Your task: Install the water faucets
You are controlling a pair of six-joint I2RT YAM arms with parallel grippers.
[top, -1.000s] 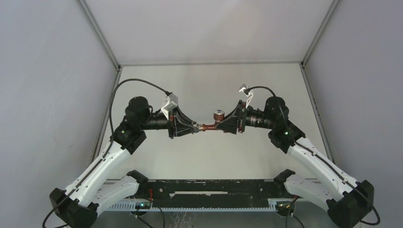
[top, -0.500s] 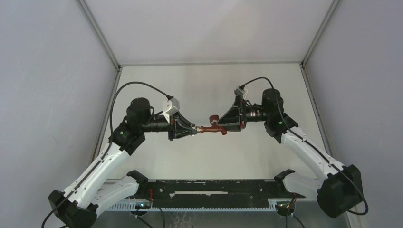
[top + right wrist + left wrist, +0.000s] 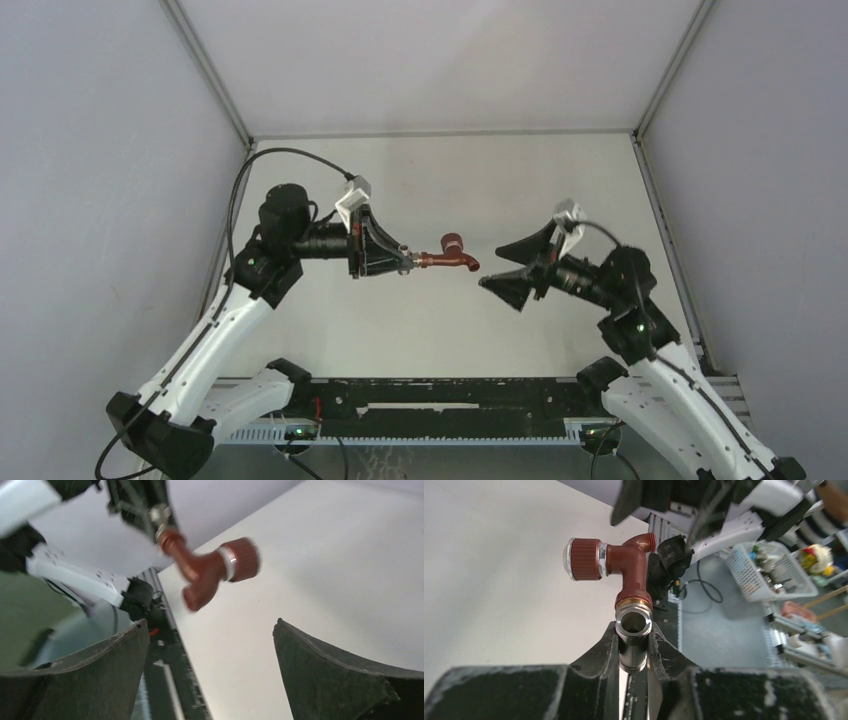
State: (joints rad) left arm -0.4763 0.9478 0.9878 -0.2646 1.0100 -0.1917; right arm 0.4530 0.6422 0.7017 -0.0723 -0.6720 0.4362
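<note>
A reddish-brown water faucet (image 3: pixel 452 256) with a ribbed knob hangs in the air over the table's middle. It is joined to a silvery threaded fitting (image 3: pixel 632 645). My left gripper (image 3: pixel 404 261) is shut on that fitting, and the faucet (image 3: pixel 630 570) sticks out past its fingertips (image 3: pixel 613 635). My right gripper (image 3: pixel 490 268) stands wide open a short way right of the faucet, touching nothing. In the right wrist view the faucet (image 3: pixel 205 572) floats beyond the spread fingers (image 3: pixel 295 650), apart from them.
A black rail (image 3: pixel 440 408) runs along the near table edge between the arm bases. Grey walls close the left, right and far sides. Off the table, past the rail, stand white baskets (image 3: pixel 774 572) of small items.
My right gripper opened, let go of the faucet and drew back to the right and nearer. The left gripper kept the fitting with the faucet on it and shifted slightly farther.
</note>
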